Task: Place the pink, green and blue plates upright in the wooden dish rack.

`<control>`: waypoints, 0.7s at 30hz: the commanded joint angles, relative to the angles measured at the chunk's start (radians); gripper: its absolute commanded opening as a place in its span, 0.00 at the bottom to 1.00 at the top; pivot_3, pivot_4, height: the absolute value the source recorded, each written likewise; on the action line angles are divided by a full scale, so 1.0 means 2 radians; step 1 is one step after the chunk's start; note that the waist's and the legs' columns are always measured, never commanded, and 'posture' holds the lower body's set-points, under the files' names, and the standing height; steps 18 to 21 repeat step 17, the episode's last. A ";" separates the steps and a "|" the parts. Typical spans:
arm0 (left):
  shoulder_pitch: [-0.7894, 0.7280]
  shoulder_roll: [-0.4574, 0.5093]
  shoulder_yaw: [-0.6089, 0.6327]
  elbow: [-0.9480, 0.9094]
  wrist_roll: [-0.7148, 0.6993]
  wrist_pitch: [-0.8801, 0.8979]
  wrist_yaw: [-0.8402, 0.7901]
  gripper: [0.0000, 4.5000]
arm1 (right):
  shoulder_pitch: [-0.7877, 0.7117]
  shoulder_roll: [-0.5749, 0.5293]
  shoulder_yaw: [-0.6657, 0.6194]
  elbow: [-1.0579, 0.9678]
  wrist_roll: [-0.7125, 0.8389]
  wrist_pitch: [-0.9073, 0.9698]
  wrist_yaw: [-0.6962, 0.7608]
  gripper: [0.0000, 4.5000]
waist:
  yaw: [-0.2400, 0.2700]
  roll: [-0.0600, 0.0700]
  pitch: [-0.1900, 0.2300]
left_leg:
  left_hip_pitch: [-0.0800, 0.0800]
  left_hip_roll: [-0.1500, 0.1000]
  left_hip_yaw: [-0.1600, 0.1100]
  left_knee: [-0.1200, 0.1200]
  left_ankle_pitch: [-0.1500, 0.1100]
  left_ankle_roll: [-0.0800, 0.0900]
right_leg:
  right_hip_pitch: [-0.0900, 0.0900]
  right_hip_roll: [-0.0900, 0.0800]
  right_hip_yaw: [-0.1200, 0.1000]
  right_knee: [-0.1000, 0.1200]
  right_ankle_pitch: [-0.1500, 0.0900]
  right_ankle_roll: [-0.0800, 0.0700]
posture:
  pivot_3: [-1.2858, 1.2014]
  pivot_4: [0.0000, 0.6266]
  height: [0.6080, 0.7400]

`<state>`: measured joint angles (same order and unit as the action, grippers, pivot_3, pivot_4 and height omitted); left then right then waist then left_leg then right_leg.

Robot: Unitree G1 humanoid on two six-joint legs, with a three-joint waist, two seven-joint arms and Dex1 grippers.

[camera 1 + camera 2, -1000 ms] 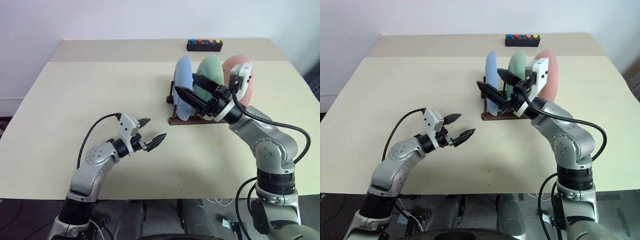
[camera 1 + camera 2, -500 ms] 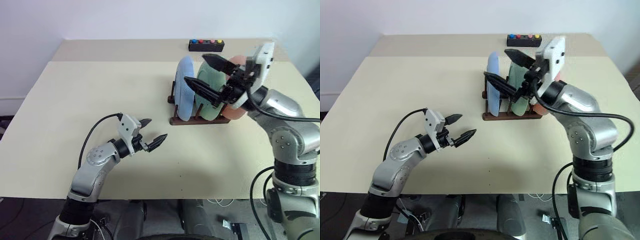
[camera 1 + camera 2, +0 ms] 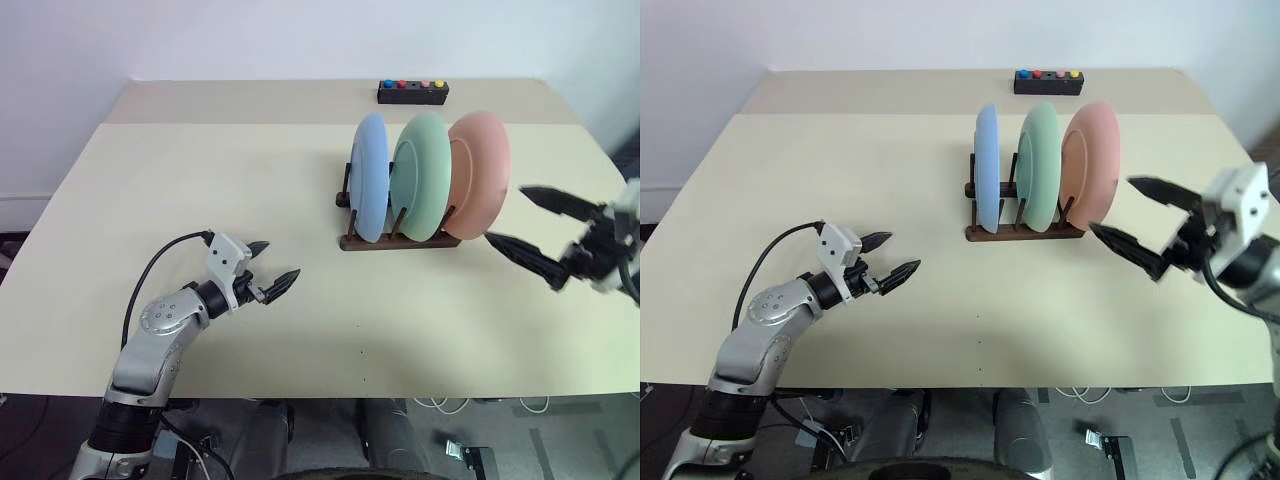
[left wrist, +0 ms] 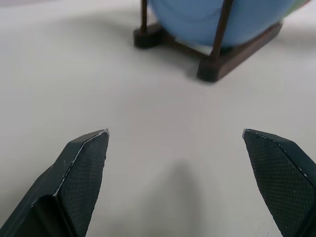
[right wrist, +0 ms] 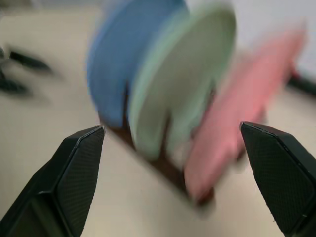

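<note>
The wooden dish rack [image 3: 398, 236] stands on the cream table [image 3: 200, 190], and all three plates sit upright in it, side by side between its pegs: the blue plate [image 3: 370, 190] at the end nearest my left gripper, the green plate [image 3: 420, 176] in the middle, and the pink plate [image 3: 478, 174] at the end nearest my right gripper. Neighbouring plates look close together, though I cannot tell whether their rims touch. My right gripper [image 3: 540, 233] hangs above the table just beyond the pink plate's end of the rack, apart from it, its two black fingers spread wide with nothing between them and pointing back toward the plates; along those fingers I see all three plates, the pink one closest. My left gripper [image 3: 271, 272] hovers low over bare tabletop well apart from the rack, on the blue plate's side, also spread wide and empty, its fingertips [image 4: 101, 136] aimed toward the rack's end rail and the lower edge of the blue plate. A black cable [image 3: 165, 262] loops from my left wrist back along the arm. Beyond the rack, near the table's far edge, lies a small black box with coloured buttons [image 3: 412, 91].
</note>
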<state>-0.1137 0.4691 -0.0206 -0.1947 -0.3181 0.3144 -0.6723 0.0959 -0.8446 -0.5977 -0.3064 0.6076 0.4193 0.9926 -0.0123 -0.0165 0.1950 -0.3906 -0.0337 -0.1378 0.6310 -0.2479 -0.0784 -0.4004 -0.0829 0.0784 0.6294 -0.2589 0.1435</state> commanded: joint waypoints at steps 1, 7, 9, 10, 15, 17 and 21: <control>0.000 0.003 0.000 0.004 0.012 -0.022 -0.004 1.00 | 0.020 0.009 0.007 0.011 -0.035 -0.046 0.001 0.99 | -0.002 0.000 0.000 | 0.000 0.000 0.000 0.000 0.000 0.000 | 0.000 0.000 0.000 0.000 0.000 0.000 | 0.52 0.24 1.00; 0.016 -0.003 0.001 -0.006 0.012 -0.026 -0.002 1.00 | 0.038 0.054 0.058 0.059 -0.080 -0.100 -0.018 0.99 | -0.002 0.000 0.000 | 0.000 0.001 0.000 0.000 0.000 0.000 | 0.000 0.000 0.000 0.000 0.000 0.000 | 0.52 0.24 1.00; 0.018 -0.006 0.000 -0.003 0.015 -0.029 0.002 1.00 | 0.031 0.058 0.066 0.074 -0.086 -0.109 -0.021 0.99 | -0.001 0.000 0.000 | 0.000 0.000 0.000 0.000 0.000 0.000 | 0.000 0.000 0.000 0.000 0.000 0.000 | 0.52 0.24 1.00; 0.019 -0.008 0.001 -0.003 0.016 -0.030 0.003 1.00 | 0.028 0.059 0.069 0.077 -0.087 -0.109 -0.023 0.99 | -0.001 0.000 0.000 | 0.000 0.000 0.000 0.000 0.000 0.000 | 0.000 0.000 0.000 0.000 0.000 0.000 | 0.52 0.24 1.00; 0.015 -0.016 0.006 0.001 0.020 -0.036 0.013 1.00 | 0.001 0.051 0.075 0.101 -0.083 -0.108 -0.021 0.99 | -0.001 0.000 0.000 | 0.000 0.001 0.000 0.000 0.000 0.000 | 0.000 0.000 0.000 0.000 0.000 0.000 | 0.52 0.24 1.00; 0.020 -0.018 0.004 0.002 0.023 -0.041 0.016 1.00 | -0.007 0.052 0.084 0.110 -0.087 -0.111 -0.018 0.99 | -0.001 0.000 0.000 | 0.000 0.001 0.000 0.000 0.000 0.000 | 0.000 0.000 0.000 0.000 0.000 0.000 | 0.52 0.24 1.00; 0.020 -0.018 0.004 0.002 0.023 -0.041 0.016 1.00 | -0.007 0.052 0.084 0.110 -0.087 -0.111 -0.018 0.99 | -0.001 0.000 0.000 | 0.000 0.001 0.000 0.000 0.000 0.000 | 0.000 0.000 0.000 0.000 0.000 0.000 | 0.52 0.24 1.00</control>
